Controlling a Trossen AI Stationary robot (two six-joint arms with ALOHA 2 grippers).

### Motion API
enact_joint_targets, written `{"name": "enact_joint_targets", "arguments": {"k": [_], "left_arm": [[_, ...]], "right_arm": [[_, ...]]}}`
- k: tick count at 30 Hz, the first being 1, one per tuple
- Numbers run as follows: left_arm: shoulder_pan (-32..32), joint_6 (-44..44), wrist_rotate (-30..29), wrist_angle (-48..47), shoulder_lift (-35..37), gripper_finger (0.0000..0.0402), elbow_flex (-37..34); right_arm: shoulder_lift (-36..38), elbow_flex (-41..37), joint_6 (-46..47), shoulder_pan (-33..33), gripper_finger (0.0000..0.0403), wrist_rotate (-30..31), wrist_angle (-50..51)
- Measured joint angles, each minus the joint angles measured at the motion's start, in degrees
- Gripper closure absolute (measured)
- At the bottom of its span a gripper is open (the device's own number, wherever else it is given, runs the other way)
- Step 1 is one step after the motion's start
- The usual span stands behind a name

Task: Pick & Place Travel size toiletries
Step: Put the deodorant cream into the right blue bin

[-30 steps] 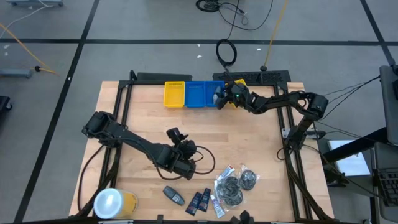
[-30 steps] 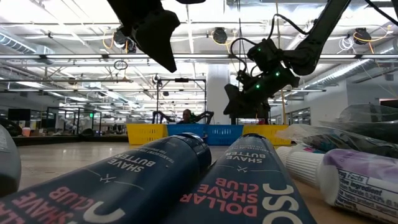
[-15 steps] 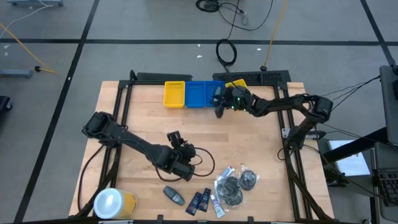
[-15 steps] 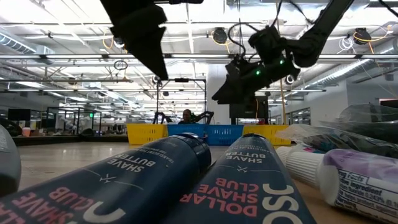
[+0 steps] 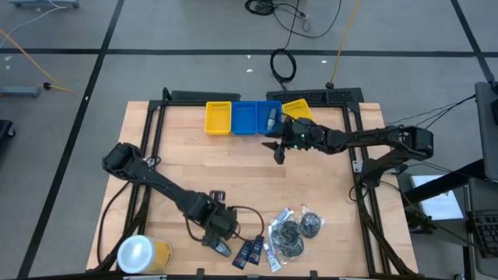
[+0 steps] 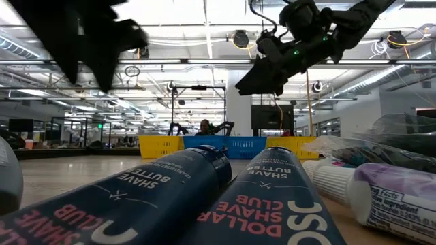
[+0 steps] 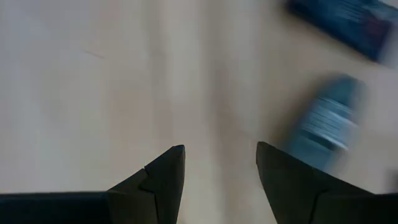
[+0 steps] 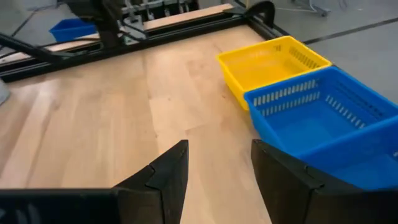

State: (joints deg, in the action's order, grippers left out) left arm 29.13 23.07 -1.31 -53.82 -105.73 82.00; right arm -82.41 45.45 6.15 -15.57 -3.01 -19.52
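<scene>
Sorting barely begun: one item in blue tray (image 5: 247,119), beside right end effector (image 5: 279,152), fingers spread, empty. Left end effector (image 5: 219,237) spread, empty, just above dark grey bottle (image 5: 221,247); packets (image 5: 249,251), tube (image 5: 269,257), pouches (image 5: 286,233) alongside on tabletop (image 5: 179,148).

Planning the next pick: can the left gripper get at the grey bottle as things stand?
Probably yes. The left gripper hangs open just beside the grey bottle, with bare table between them; the navy packets lie on its far side.

left gripper (image 5: 219,233) low, jaws open | right gripper (image 5: 278,149) raised, jaws open
</scene>
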Motion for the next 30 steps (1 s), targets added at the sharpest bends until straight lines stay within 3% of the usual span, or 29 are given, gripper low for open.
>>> {"name": "enact_joint_targets", "arguments": {"k": [3,5,12,20,30], "left_arm": [[0.9,1.5,8.4,0.2,0.0,0.0204,0.0],[1.7,1.4,10.3,0.5,0.0,0.0204,0.0],[4.4,-1.5,10.2,1.6,0.0,0.0204,0.0],[5.0,-2.3,6.3,-0.6,0.0,0.0204,0.0],[4.9,-3.9,6.1,1.2,-0.4,0.0204,0.0]], "right_arm": [[0.3,0.0,0.1,1.0,0.0237,0.0,-0.3],[0.3,0.0,0.1,1.5,0.0236,0.2,-0.1],[0.2,0.0,0.6,3.8,0.0236,6.0,-0.2],[0.2,0.0,0.6,4.4,0.0236,6.2,-0.3],[0.2,0.0,0.6,4.4,0.0236,6.2,-0.3]]}}
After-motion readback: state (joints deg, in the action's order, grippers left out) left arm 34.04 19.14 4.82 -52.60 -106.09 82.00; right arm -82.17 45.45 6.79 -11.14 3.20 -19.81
